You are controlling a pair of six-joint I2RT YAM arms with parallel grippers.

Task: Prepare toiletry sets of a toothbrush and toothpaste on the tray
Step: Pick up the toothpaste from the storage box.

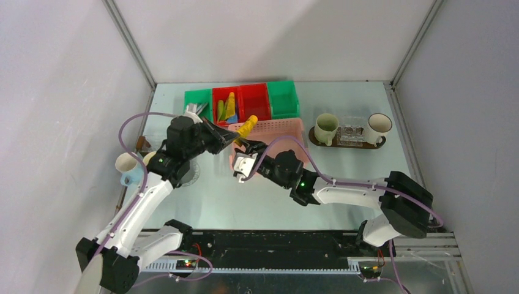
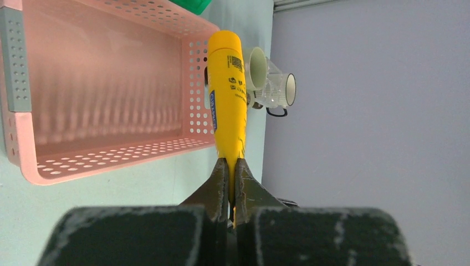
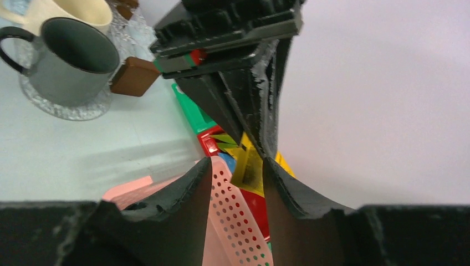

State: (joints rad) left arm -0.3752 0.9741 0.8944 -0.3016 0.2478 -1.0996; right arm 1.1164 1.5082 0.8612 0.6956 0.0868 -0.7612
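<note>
Top: left fingers clamp yellow tube over basket, tray well apart | Left wrist: grip only on crimp | Right wrist: right fingers half-open astride tube; I'd centre first, then close.

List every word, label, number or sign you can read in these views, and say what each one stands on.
No text can be quoted as readable.
White lettering on a blue strip running along the yellow tube: blurred, cannot be read.
Small black print on the same tube: too small to read.
Nothing else in any view shows lettering.
</note>
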